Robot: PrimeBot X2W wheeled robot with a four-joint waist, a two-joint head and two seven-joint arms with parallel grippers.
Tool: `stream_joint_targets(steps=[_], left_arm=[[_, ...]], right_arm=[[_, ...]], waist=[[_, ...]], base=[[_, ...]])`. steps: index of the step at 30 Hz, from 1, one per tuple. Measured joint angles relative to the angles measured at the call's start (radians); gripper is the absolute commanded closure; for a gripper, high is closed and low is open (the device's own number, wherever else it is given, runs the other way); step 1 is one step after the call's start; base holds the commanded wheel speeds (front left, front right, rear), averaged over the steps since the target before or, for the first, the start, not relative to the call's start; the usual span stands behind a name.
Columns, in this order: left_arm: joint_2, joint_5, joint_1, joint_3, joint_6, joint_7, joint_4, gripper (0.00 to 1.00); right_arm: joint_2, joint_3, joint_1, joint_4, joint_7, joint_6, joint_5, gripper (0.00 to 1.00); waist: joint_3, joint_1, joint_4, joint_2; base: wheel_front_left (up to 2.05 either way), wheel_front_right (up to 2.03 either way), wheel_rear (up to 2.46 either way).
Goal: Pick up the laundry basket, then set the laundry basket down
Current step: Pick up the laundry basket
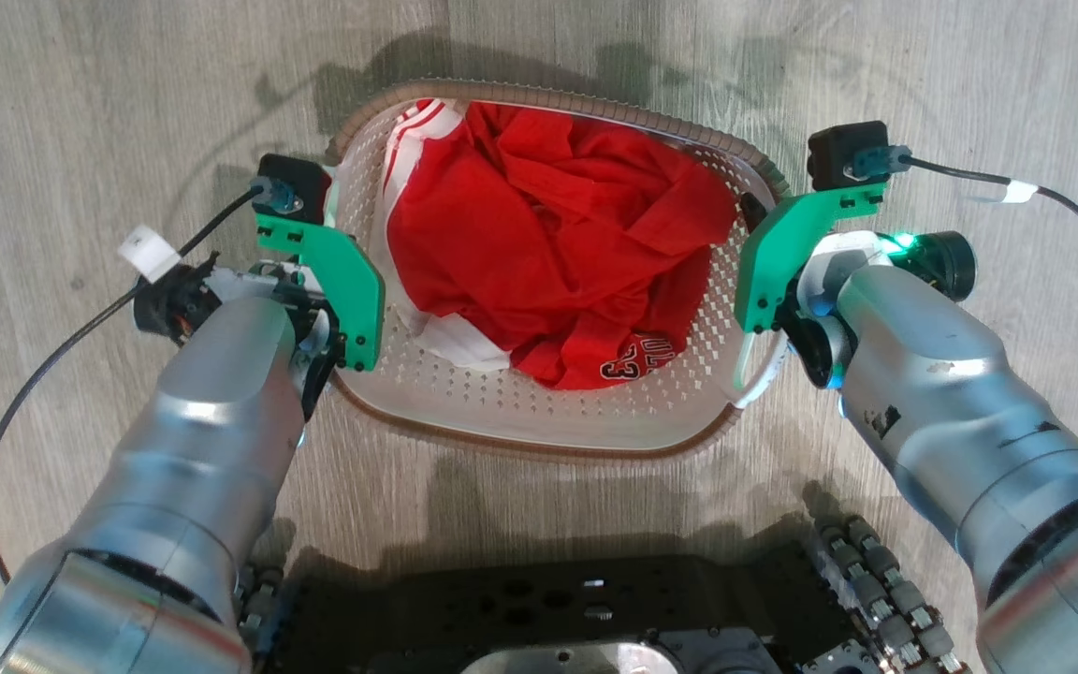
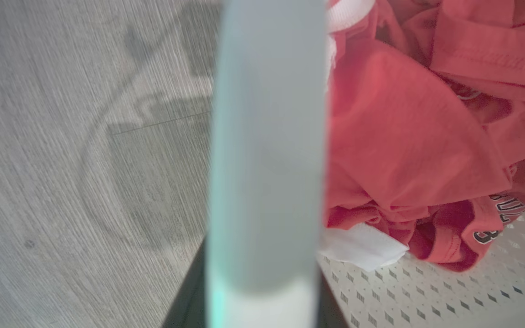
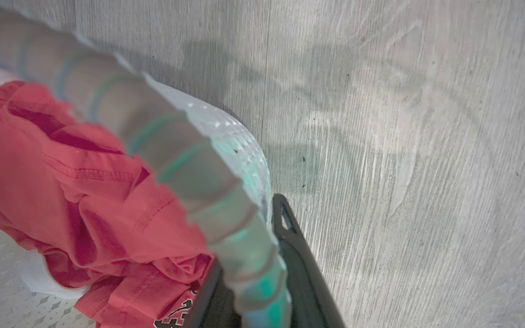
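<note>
Left gripper [image 2: 262,305] and right gripper [image 3: 255,273] each clamp one end of the white perforated plastic laundry basket [image 1: 539,421] with brown rim; a crumpled red-and-white jersey [image 1: 558,234] fills it; grey wood-look floor [image 1: 80,112] lies below, the dark robot base [image 1: 548,599] just behind; opening faces up, long axis left to right.

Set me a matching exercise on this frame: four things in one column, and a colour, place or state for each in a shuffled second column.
Things:
1. laundry basket
2. red garment
3. left tool
4. floor

Descriptions:
A. grey wood grain
B. white perforated walls, brown rim
C. astride the basket's left edge
D. heaped inside the basket

Pairs: 1-B, 2-D, 3-C, 4-A
</note>
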Motion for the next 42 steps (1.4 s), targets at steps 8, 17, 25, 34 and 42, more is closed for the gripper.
stream_joint_targets(steps=[8, 17, 25, 34, 42], left_arm=[[0.001, -0.043, 0.0, -0.024, -0.008, 0.009, 0.001, 1.0], [0.003, -0.075, 0.028, -0.091, -0.026, 0.057, -0.009, 1.0], [0.012, -0.107, 0.053, -0.186, -0.044, 0.142, -0.056, 1.0], [0.037, -0.237, 0.104, -0.387, -0.042, 0.257, -0.168, 1.0], [0.065, -0.365, 0.145, -0.519, -0.041, 0.332, -0.229, 1.0]], right_arm=[[-0.004, 0.032, 0.0, 0.0, 0.0, 0.0, 0.023, 1.0], [-0.015, 0.093, 0.001, -0.002, 0.068, 0.0, 0.041, 1.0], [-0.069, 0.18, 0.002, -0.061, 0.212, 0.0, 0.08, 1.0], [-0.138, 0.276, 0.053, -0.125, 0.362, 0.0, 0.169, 1.0], [-0.167, 0.325, 0.099, -0.159, 0.434, 0.0, 0.229, 1.0]], waist=[[-0.012, 0.0, 0.005, 0.0], [-0.041, 0.0, 0.012, 0.0], [-0.111, 0.0, 0.028, 0.0], [-0.25, 0.0, 0.063, 0.0], [-0.368, -0.0001, 0.088, 0.0]], base=[[0.0, 0.0, 0.0], [0.0, 0.0, 0.0], [0.0, 0.0, 0.0], [0.0, 0.0, 0.0], [0.0, 0.0, 0.0]])
